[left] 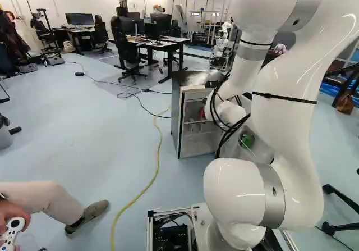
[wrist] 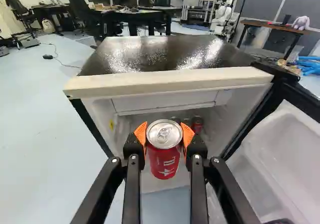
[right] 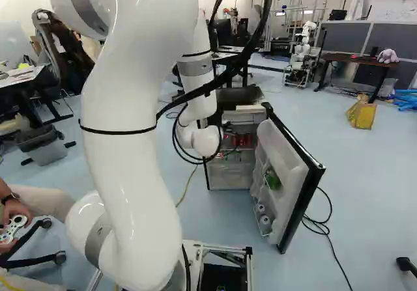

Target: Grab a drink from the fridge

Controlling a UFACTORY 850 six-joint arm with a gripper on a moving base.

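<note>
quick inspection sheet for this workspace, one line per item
surface: fridge top is dark and shiny
job's things: red can upright at the fridge opening; fridge door open
clutter: another red can inside the fridge
tool: shut on the red can, orange pads either side
cables: black cable along the arm; yellow cord on the floor
surroundings: someone's hand holding a controller

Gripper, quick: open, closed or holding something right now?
Gripper: closed on a red can, one orange pad against each side.
</note>
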